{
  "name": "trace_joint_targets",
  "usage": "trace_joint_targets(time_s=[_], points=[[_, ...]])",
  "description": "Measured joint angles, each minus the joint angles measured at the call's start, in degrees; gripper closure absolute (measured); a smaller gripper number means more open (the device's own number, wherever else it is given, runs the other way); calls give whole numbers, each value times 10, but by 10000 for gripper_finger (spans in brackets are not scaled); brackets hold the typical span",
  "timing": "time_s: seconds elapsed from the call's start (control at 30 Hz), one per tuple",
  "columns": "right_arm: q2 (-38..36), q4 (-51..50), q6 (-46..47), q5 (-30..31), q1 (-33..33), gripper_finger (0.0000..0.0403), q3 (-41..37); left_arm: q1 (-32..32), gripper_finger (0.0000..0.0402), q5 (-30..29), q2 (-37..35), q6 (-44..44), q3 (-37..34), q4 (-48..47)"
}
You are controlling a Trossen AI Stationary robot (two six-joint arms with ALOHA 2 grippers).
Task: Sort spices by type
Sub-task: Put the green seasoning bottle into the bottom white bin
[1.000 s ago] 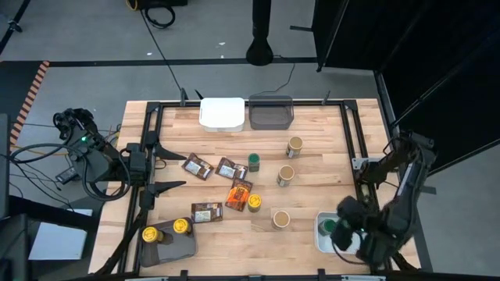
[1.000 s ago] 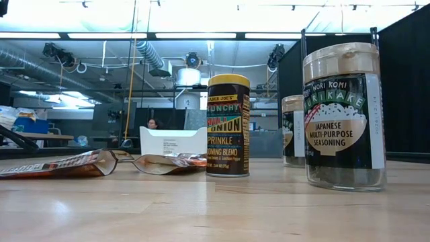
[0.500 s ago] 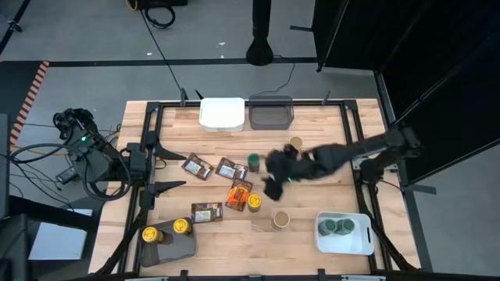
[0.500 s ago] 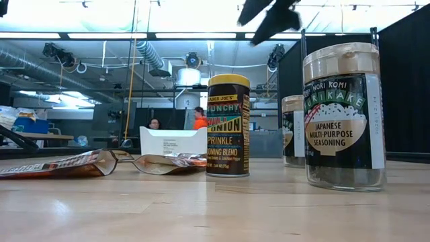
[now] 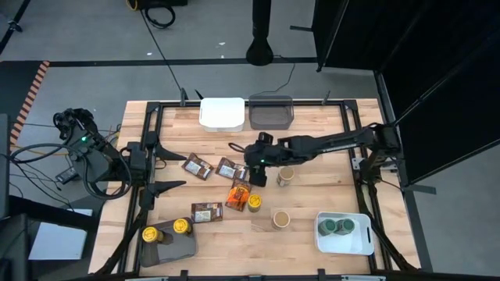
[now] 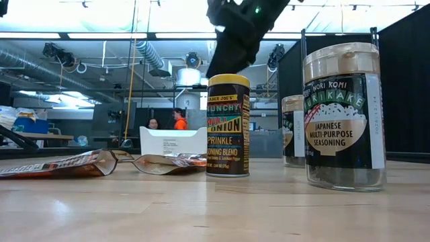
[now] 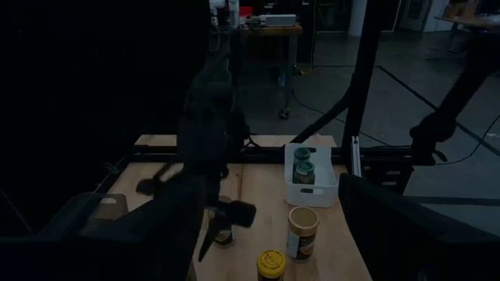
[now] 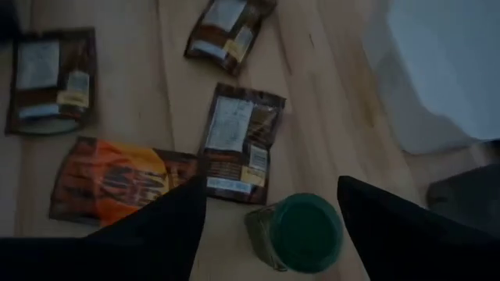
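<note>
My right gripper hangs open over the middle of the table. In the right wrist view its fingers stand on either side of an upright green-lidded jar, apart from it. Beside that jar lie a brown packet and an orange packet. Two more brown packets lie flat nearby. A yellow-lidded jar and three tan-lidded jars stand upright on the table. My left gripper waits open at the left edge.
A white tray at the near right holds two green-lidded jars. A grey tray at the near left holds two yellow-lidded jars. A white tray and a grey tray sit at the far edge. People stand in the room behind.
My right gripper has left the white tray at the near right and swung toward the table's left and far side. It now hangs over the green-lidded jar in the middle. Two green-lidded jars stay in that tray.
</note>
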Motion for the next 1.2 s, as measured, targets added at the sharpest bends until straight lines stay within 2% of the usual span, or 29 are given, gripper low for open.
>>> trace_joint_targets(time_s=[0.27,0.47,0.6,0.77,1.2], points=[[43,-17,-18,-2,-19,85,0,0,103,0,0,0,0,-5],[59,-39,-22,-9,-42,86,0,0,103,0,0,1,0,-12],[61,-42,-24,-35,-55,113,0,0,103,0,0,1,0,-15],[62,-51,-24,-56,-64,192,0,0,104,-2,0,2,0,-18],[49,-77,-25,-82,-66,195,0,0,104,-17,0,2,0,-17]])
